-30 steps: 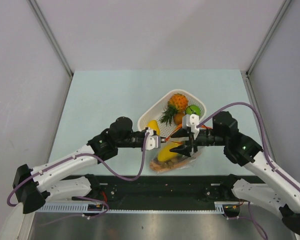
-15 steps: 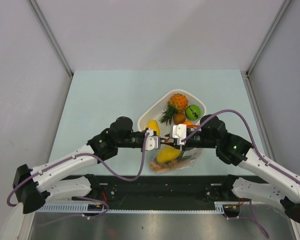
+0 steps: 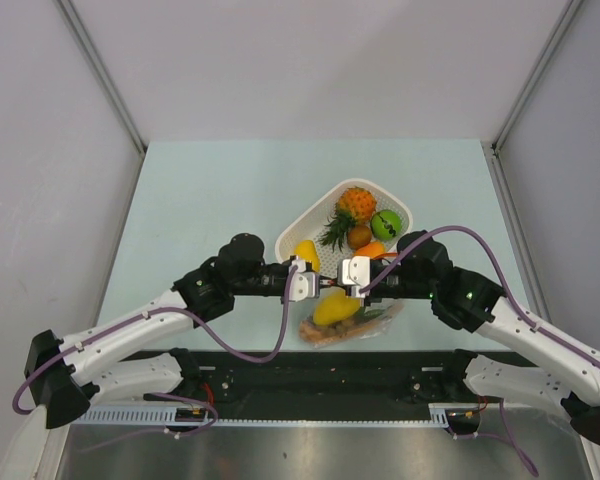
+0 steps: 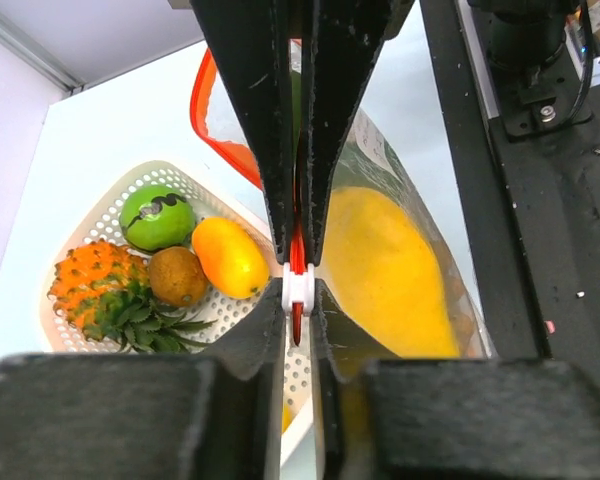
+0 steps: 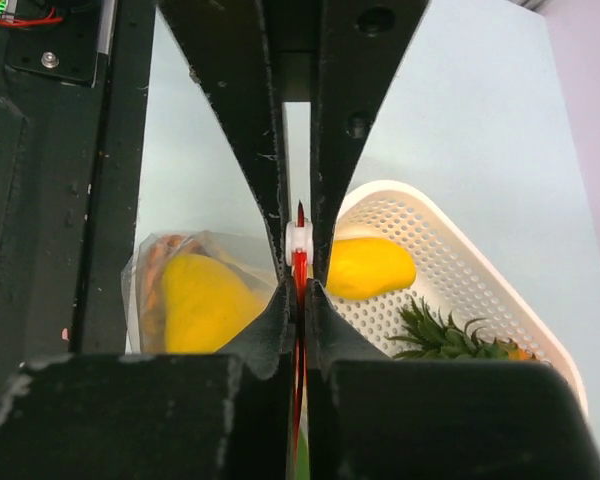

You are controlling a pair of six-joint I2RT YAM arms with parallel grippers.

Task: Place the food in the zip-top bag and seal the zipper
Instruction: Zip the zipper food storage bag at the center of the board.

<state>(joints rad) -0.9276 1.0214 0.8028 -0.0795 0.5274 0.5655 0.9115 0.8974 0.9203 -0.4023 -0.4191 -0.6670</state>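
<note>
Wrist views: left gripper (image 4: 298,255) and right gripper (image 5: 298,268) both clamped tight on zipper (image 4: 235,155), tensioning zip-top bag (image 4: 385,160) mouth for sealing.

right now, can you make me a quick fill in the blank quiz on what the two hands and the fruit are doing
1. The left hand and the right hand are each shut on the red-orange ____ of the zip-top bag.
2. The big fruit inside the zip-top bag is ____ in colour.
3. The green fruit lies in the white perforated ____.

Missing words: zipper; yellow; basket
</note>
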